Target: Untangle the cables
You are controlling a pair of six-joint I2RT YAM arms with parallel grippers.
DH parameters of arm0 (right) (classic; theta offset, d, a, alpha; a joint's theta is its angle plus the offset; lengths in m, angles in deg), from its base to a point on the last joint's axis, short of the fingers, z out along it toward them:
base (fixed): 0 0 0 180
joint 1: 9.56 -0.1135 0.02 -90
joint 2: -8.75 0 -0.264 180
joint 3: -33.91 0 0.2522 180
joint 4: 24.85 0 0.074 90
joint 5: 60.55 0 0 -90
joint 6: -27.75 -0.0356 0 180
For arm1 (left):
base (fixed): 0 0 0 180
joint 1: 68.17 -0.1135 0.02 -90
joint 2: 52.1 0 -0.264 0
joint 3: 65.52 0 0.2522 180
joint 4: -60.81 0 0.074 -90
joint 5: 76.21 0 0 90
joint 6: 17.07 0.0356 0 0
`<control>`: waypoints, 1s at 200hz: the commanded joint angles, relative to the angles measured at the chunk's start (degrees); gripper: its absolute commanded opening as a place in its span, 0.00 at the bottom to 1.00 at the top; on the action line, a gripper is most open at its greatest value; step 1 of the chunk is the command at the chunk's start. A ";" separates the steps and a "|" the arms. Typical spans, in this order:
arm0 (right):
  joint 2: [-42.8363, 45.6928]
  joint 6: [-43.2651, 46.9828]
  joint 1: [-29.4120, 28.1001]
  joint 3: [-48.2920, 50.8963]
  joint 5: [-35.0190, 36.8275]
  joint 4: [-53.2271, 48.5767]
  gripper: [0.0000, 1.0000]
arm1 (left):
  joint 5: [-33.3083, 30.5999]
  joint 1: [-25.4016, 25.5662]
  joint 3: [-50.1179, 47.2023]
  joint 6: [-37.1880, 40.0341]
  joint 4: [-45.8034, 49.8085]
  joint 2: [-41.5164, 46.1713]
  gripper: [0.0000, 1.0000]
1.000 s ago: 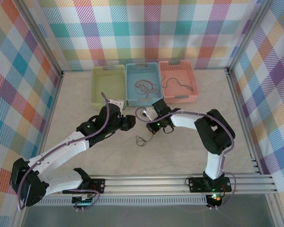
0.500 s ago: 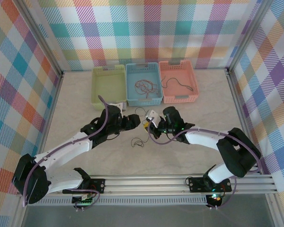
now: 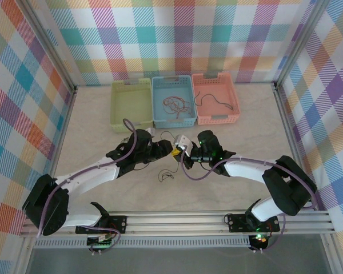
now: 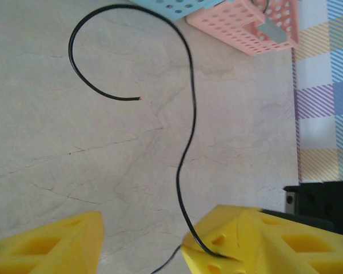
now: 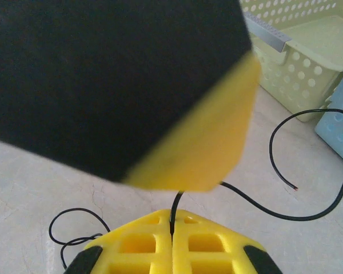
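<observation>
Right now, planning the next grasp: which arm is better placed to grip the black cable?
Left, probably: the left tool is open around the black cable; the right tool is shut on it.

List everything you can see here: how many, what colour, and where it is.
yellow-green basket: one, left of the row at the table's far side
blue basket: one, middle of the row
pink basket: one, right of the row
tangled wires: one bundle, reddish, in the blue basket
black wire: one, in the pink basket
black cable: one, curling on the table
table: one, beige, marbled
left gripper: yellow fingers, open, beside the black cable
right gripper: yellow fingers, shut on the black cable
</observation>
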 commanded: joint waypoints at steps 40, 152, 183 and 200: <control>1.54 1.87 -0.78 0.98 -2.11 2.29 0.00 | 2.78 -0.46 2.80 -4.70 -7.11 -7.68 0.60; 2.15 1.54 -0.82 1.22 -1.01 2.48 0.00 | 1.03 -0.40 6.16 -4.26 -6.43 -9.42 0.00; 2.75 0.90 -0.86 1.80 -0.26 3.62 0.26 | 0.70 -0.42 7.29 -2.08 -5.51 -5.93 0.00; 3.65 0.09 -0.84 2.96 0.99 5.82 0.45 | 1.96 -0.38 8.90 -1.06 -3.37 -3.72 0.00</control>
